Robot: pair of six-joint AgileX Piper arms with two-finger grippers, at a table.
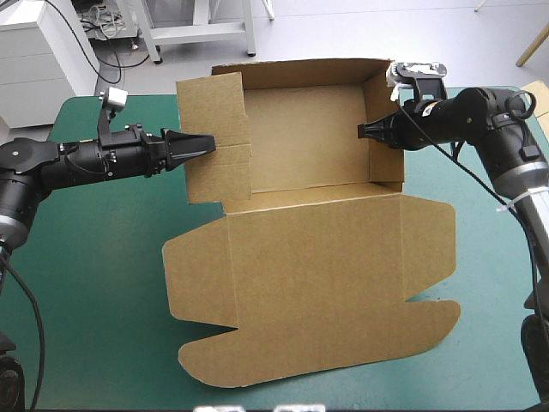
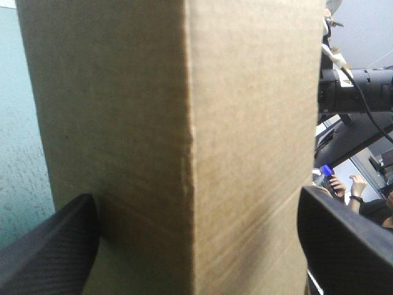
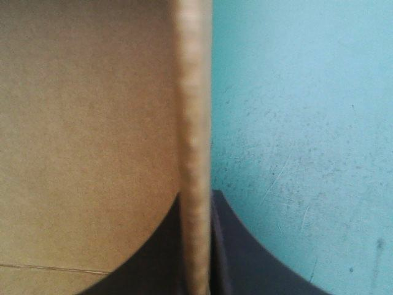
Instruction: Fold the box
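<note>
Gaping brown box (image 1: 304, 142) (lid (image 1: 317, 275) flat)

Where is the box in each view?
High view: box mid-table, tray toward the far edge, lid flat toward the near edge; left gripper and right gripper at its side walls.
Left wrist view: its board fills the gap between the open fingers.
Right wrist view: one wall edge-on, clamped between the fingers.
Shared landmark: teal-green cover beside the board in all three.
</note>
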